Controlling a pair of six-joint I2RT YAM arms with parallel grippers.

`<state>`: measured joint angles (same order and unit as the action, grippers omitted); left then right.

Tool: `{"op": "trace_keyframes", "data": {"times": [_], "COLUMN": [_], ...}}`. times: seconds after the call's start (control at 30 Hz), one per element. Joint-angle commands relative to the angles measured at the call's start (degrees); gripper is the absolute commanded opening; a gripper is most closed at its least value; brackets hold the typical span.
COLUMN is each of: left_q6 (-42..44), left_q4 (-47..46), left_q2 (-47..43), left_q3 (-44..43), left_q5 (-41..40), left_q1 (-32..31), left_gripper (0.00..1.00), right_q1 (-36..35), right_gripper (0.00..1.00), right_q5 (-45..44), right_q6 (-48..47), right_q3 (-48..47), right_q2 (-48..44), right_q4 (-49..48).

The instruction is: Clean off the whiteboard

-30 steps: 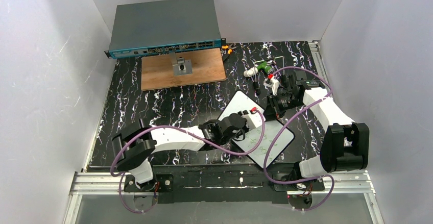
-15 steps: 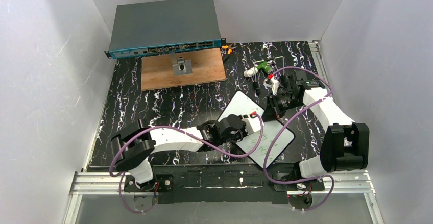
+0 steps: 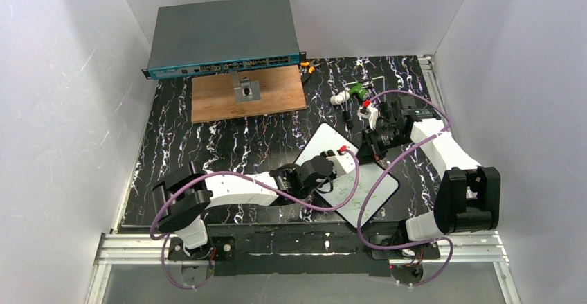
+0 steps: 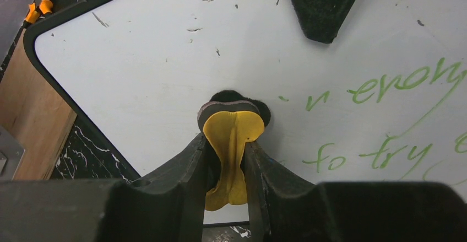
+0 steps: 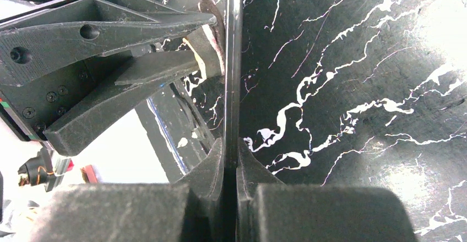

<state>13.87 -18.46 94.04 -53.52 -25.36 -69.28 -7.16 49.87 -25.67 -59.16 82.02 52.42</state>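
Table (image 3: 208, 145), black with white veins, lies below the whiteboard (image 3: 324, 141), held up at lower centre of the top view, turned like a diamond. Thin, stiff and glossy, it looks light enough to swing under a wipe, so its dark rim is the place to hold it. The right gripper (image 5: 231, 154) is pressed together on that rim. The left gripper (image 4: 226, 143) pinches a yellow eraser (image 4: 230, 123), felt against the board, left of green writing (image 4: 385, 85) at frame right.
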Motion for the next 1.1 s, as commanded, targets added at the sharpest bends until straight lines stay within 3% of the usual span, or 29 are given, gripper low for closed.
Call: {"op": "trace_keyframes", "data": {"times": [0.0,0.3,0.7,1.07], "left_q6": [0.41,2.41,0.38,-6.14], "left_q4": [-1.11,-5.3,0.92,2.37], "left_q2": [-1.19,0.17,2.9,-0.92], "left_q3": [0.87,1.2,-5.04,-0.98], "left_q5": [-0.84,5.5,-6.5,5.14], "left_q1": [0.24,-3.52,-1.58,-1.57], "left_gripper": [0.0,0.0,0.0,0.0], "right_q1": [-0.49,-0.49,-0.4,-0.4], "right_gripper": [0.01,0.01,0.01,0.01], "right_q5": [2.43,2.43,2.43,2.51], "right_q6": [-4.49,-4.56,-4.52,-4.57], "right_q3": [-1.49,-1.49,-1.49,-1.53], "right_q2": [-1.16,-1.04,-1.16,-1.33], "right_q4": [-3.19,-3.18,-3.12,-3.03]}}
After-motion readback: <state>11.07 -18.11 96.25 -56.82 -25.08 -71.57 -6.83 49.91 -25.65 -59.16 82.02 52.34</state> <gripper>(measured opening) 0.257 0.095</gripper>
